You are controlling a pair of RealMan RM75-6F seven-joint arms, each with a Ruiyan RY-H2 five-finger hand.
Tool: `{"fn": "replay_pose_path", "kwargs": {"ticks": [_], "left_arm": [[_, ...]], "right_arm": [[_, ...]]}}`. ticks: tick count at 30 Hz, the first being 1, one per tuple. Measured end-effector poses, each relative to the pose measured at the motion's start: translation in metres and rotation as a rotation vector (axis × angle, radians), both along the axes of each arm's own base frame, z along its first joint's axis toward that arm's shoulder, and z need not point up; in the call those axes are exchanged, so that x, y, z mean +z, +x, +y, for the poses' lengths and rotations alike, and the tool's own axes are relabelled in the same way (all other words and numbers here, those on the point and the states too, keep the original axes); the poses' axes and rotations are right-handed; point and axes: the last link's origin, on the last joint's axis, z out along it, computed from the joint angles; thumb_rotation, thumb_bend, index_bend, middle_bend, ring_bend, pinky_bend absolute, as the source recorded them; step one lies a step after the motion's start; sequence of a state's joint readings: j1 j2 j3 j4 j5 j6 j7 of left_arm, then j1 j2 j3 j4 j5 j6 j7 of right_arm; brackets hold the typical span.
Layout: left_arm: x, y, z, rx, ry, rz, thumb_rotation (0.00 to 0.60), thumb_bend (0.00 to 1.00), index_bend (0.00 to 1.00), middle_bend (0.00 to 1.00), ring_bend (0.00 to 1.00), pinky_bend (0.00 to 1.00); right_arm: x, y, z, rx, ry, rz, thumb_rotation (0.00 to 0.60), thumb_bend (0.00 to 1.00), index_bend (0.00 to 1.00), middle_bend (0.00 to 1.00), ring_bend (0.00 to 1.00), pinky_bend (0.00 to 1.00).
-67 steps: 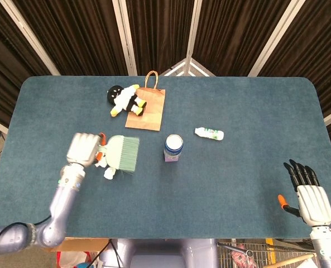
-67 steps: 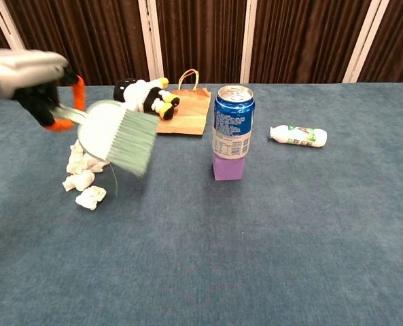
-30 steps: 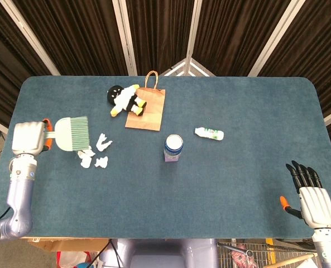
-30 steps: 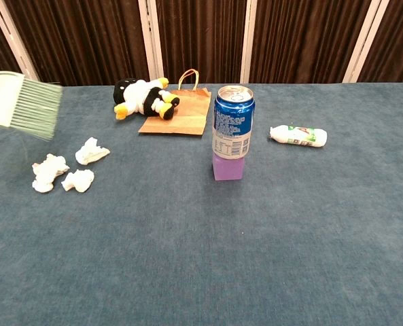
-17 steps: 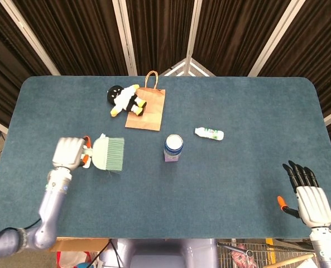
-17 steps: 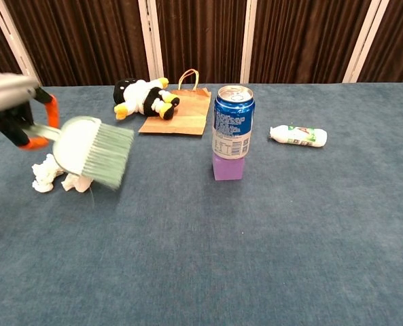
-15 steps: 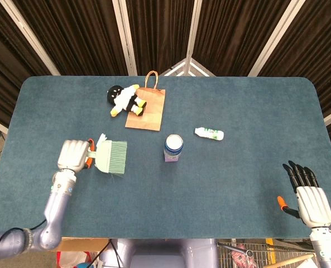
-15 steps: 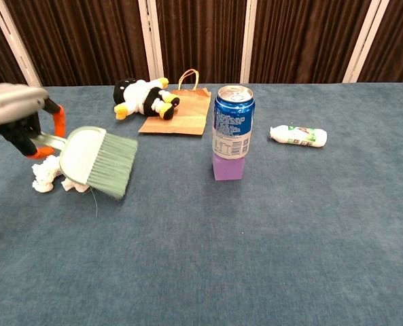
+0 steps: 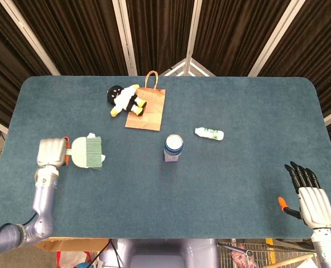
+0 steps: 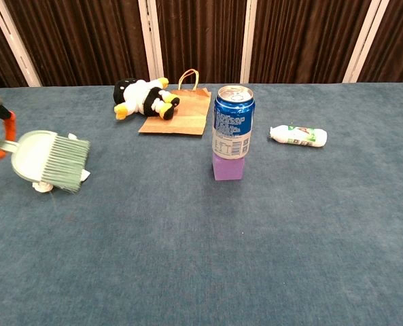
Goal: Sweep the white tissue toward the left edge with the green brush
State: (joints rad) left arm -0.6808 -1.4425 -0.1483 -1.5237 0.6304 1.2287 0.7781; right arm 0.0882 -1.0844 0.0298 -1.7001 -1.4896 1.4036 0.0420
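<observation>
**Brush over the tissue at the left of the table**

The crumpled white tissue (image 10: pixel 43 185) lay at the left of the frame, and what a tight spot: only scraps of it peeked out from under the pale green brush with its fan of green bristles (image 10: pixel 49 159). From the head view the brush (image 9: pixel 87 153) covered nearly all of it, with a white corner showing at the top edge. The left hand (image 9: pixel 51 152) gripped the brush by its pale green handle, fingers wrapped closed around it, bristles pointing right. Centre frame stood a blue drinks can (image 10: pixel 232 122) atop a small purple block (image 10: pixel 228 166). Behind it, a brown paper bag (image 10: pixel 177 111) lay flat, a black-and-white plush toy (image 10: pixel 141 97) resting against it. A small white bottle (image 10: pixel 298 136) lay on its side at right. Lower right in the head view, the right hand (image 9: pixel 310 195) was spread, holding nothing, over the dark blue-green table (image 9: pixel 238 184).
</observation>
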Motion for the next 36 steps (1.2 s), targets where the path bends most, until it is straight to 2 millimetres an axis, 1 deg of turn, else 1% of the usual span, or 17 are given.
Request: {"fn": "replay_pose_path", "kwargs": {"ticks": [5,6,11,14,18,22,24,26,28,32,34,35,36], "left_arm": [[0.030,-0.015,0.006,0.008,0.070,-0.002,0.600,0.74,0.80,1.00,1.00,1.00],[0.040,-0.019,0.007,0.009,0.093,-0.008,0.600,0.74,0.80,1.00,1.00,1.00],[0.070,-0.023,0.006,-0.003,0.150,-0.048,0.600,0.74,0.80,1.00,1.00,1.00],[0.081,-0.021,0.003,-0.021,0.173,-0.092,0.600,0.74,0.80,1.00,1.00,1.00],[0.087,-0.014,-0.006,-0.056,0.179,-0.161,0.600,0.73,0.79,1.00,1.00,1.00],[0.083,-0.003,-0.020,-0.095,0.153,-0.231,0.600,0.72,0.79,1.00,1.00,1.00],[0.078,0.004,-0.033,-0.120,0.123,-0.263,0.600,0.71,0.78,1.00,1.00,1.00],[0.071,0.010,-0.046,-0.145,0.087,-0.286,0.600,0.67,0.76,1.00,1.00,1.00],[0.061,0.016,-0.065,-0.169,0.033,-0.308,0.600,0.61,0.74,1.00,1.00,1.00],[0.037,0.023,-0.105,-0.178,-0.090,-0.341,0.600,0.57,0.69,1.00,0.98,1.00],[0.026,0.024,-0.117,-0.173,-0.130,-0.349,0.600,0.54,0.65,0.98,0.96,1.00],[0.021,0.025,-0.122,-0.171,-0.143,-0.352,0.600,0.51,0.60,0.92,0.92,0.98],[0.015,0.026,-0.126,-0.170,-0.156,-0.356,0.600,0.46,0.53,0.84,0.86,0.95]], "right_arm": [[0.000,0.000,0.000,-0.002,0.001,0.002,0.600,0.36,0.00,0.00,0.00,0.04],[0.000,0.000,0.000,-0.002,0.001,0.003,0.600,0.36,0.00,0.00,0.00,0.04],[-0.001,0.000,0.000,-0.001,-0.001,0.005,0.600,0.36,0.00,0.00,0.00,0.04],[0.000,0.000,-0.001,-0.001,-0.003,0.008,0.600,0.36,0.00,0.00,0.00,0.04],[-0.001,0.000,-0.001,-0.002,-0.002,0.010,0.600,0.36,0.00,0.00,0.00,0.04],[-0.001,0.000,-0.001,0.002,-0.003,0.016,0.600,0.36,0.00,0.00,0.00,0.04],[-0.002,0.000,-0.001,0.000,0.000,0.016,0.600,0.36,0.00,0.00,0.00,0.04],[-0.002,0.000,-0.001,-0.002,0.002,0.016,0.600,0.36,0.00,0.00,0.00,0.04],[-0.002,0.001,-0.001,-0.002,0.002,0.016,0.600,0.36,0.00,0.00,0.00,0.04],[-0.002,0.001,-0.001,-0.001,0.000,0.017,0.600,0.36,0.00,0.00,0.00,0.04],[-0.001,0.001,-0.001,0.000,-0.002,0.018,0.600,0.36,0.00,0.00,0.00,0.04],[-0.002,0.001,-0.001,0.000,-0.001,0.019,0.600,0.36,0.00,0.00,0.00,0.04],[-0.002,0.001,-0.001,-0.001,-0.001,0.020,0.600,0.36,0.00,0.00,0.00,0.04]]}}
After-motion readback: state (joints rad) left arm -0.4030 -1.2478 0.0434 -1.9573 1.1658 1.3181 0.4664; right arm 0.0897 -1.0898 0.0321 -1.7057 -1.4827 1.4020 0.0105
